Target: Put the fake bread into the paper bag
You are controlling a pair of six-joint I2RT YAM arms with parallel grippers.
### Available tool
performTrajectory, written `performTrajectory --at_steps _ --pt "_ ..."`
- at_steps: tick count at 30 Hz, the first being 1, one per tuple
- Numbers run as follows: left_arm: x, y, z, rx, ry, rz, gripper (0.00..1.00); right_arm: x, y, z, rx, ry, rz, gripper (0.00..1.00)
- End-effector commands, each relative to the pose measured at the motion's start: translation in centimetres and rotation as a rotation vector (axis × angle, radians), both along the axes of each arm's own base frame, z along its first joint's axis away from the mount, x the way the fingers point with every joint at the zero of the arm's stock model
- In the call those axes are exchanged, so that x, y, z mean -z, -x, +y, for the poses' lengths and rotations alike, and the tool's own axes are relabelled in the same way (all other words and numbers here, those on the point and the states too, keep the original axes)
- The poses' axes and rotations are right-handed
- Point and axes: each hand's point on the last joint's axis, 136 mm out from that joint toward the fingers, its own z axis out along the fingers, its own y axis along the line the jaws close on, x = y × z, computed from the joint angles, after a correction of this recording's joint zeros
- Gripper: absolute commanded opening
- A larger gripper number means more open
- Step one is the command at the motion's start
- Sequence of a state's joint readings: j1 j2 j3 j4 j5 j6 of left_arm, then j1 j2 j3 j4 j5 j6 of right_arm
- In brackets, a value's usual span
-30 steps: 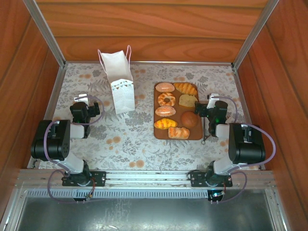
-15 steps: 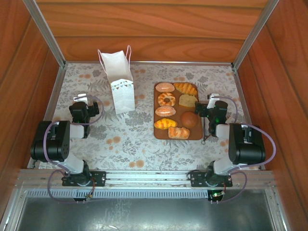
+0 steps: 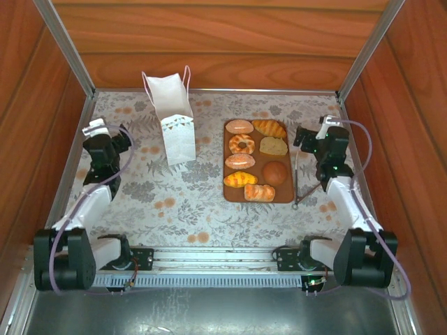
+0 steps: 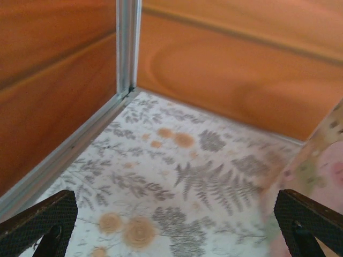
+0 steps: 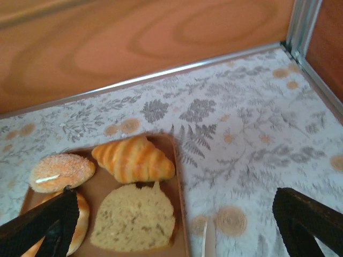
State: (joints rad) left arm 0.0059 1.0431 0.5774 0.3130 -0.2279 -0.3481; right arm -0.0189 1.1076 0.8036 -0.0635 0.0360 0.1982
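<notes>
Bread [image 3: 239, 161] lay in eight pieces on a flat brown tray [image 3: 285, 196], right of the middle of the desk [image 3: 188, 202]. The pieces sat in two rows running away from the arms. From the right wrist I could make out a striped croissant [image 5: 134, 159], a pale slice [image 5: 134, 217] just nearer than it, and a sugared roll [image 5: 61, 172] to their left, all at the tray's far end. The bag [image 3: 174, 122] stood upright to the left of the tray, apart from it, with its mouth open and its handles up. A thin metal tool [image 3: 298, 183] lay on the desk just beside the tray's right edge. The right claw [image 3: 302, 136] hung near the tray's far right corner, its fingers [image 5: 40, 225] spread wide and gripping nothing. The left claw [image 3: 98, 139] was out by the left wall, well clear of the bag. Its fingers [image 4: 37, 222] were likewise spread wide, over bare flowered desk.
</notes>
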Motion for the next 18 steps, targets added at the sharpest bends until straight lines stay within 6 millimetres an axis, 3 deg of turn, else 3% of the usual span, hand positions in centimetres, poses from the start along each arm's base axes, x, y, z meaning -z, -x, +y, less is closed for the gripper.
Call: performTrajectory --at_steps 1,5,11,14,18 --pt "1.5 1.9 -1.6 0.027 0.202 0.087 1.0 2.6 4.4 0.0 0.059 -0.068 0.264 1.0" --pt "1.0 3.7 -3.2 0.052 0.281 0.178 1.0 3.4 7.9 -1.0 0.156 -0.085 0.424 1.0" --pt "-0.7 5.3 -8.1 0.185 0.281 0.315 1.0 6.4 12.4 -1.8 0.278 -0.114 0.625 1.0" --pt "-2.1 5.1 -10.6 0.247 0.296 0.33 1.0 8.2 13.4 -1.8 0.286 -0.12 0.673 1.0" --pt "-3.9 3.2 -14.1 0.32 0.309 0.338 1.0 10.1 14.0 -2.1 0.31 -0.111 0.697 1.0"
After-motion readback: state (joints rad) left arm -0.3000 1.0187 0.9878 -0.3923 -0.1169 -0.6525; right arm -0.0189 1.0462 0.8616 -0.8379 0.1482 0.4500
